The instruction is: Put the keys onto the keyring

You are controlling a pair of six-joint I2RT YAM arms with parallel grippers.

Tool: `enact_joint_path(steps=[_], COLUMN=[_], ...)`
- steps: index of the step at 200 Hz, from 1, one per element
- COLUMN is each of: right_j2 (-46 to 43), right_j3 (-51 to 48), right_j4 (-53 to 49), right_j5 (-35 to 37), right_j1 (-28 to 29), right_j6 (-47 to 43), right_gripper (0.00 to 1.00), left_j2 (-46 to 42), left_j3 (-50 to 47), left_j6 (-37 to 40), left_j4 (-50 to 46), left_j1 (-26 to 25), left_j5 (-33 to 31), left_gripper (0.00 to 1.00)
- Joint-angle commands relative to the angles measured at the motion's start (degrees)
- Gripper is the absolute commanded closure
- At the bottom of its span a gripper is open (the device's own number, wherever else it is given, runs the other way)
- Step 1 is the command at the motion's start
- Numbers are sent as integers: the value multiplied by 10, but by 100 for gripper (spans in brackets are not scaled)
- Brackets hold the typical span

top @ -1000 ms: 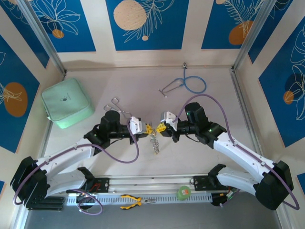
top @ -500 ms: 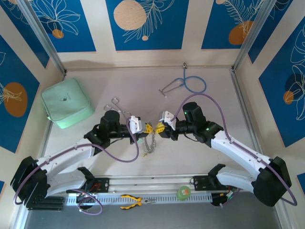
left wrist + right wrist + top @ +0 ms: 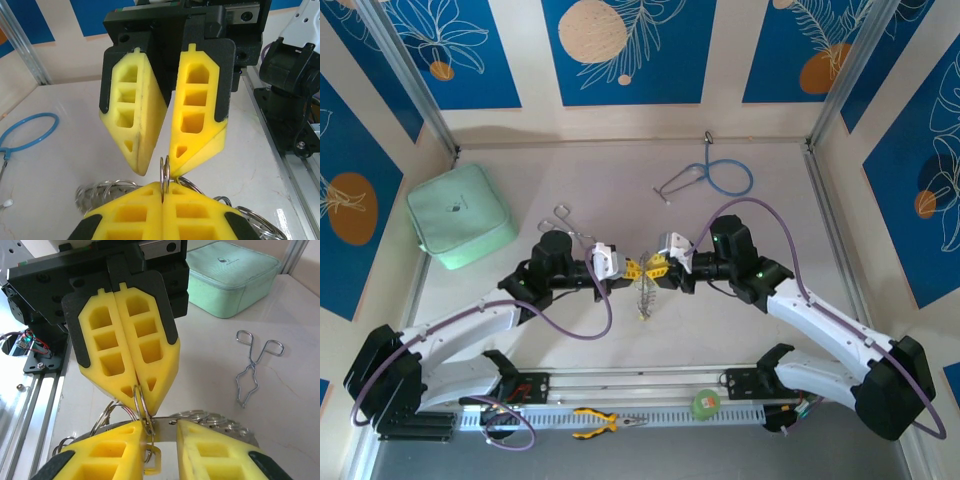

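Above table (image 3: 570, 180), left gripper (image 3: 632, 268) pinches keyring (image 3: 165, 172); right gripper (image 3: 657, 265) faces it, parted.

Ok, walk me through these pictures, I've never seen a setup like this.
These are two robot arms bolted at the near edge of a table, each ending in a two-finger gripper with yellow pads. The wide picture is shot from above and behind them. The other two come from a camera on each wrist, so each shows its own fingers at the bottom and the other arm's gripper facing it. The left gripper is shut on a thin loop of the keyring, whose silvery bunch trails below. The right gripper is open, its fingers either side of that loop. On the table lie a green case, forceps and a stethoscope. Pliers rest on the front rail.
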Motion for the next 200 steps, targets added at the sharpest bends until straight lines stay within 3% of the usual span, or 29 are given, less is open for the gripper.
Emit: enact_joint_path(steps=[1, 38, 49, 64, 78, 95, 147, 200], right_j2=[7, 14, 13, 6, 2, 11, 55, 77], right_j3=[6, 13, 15, 24, 40, 67, 135, 168], right_j4=[21, 22, 16, -7, -49, -116, -213, -210], right_j5=[-28, -43, -44, -29, -2, 46, 152, 143], right_j1=[7, 11, 11, 12, 16, 27, 72, 89], right_j6=[3, -2, -7, -20, -41, -78, -135, -130], right_gripper=[80, 100, 100, 100, 100, 100, 100, 100], left_j2=[2, 6, 7, 2, -4, -4, 8, 21], left_j3=[7, 5, 5, 10, 26, 53, 86, 107], left_j6=[-6, -12, -12, -6, 19, 55, 94, 95], left_j4=[45, 59, 54, 24, -40, -117, -174, -191], left_j1=[3, 2, 2, 3, 2, 3, 2, 1], left_j5=[28, 26, 12, -12, -30, -46, -45, -21], left_gripper=[100, 100, 100, 78, 70, 69, 74, 96])
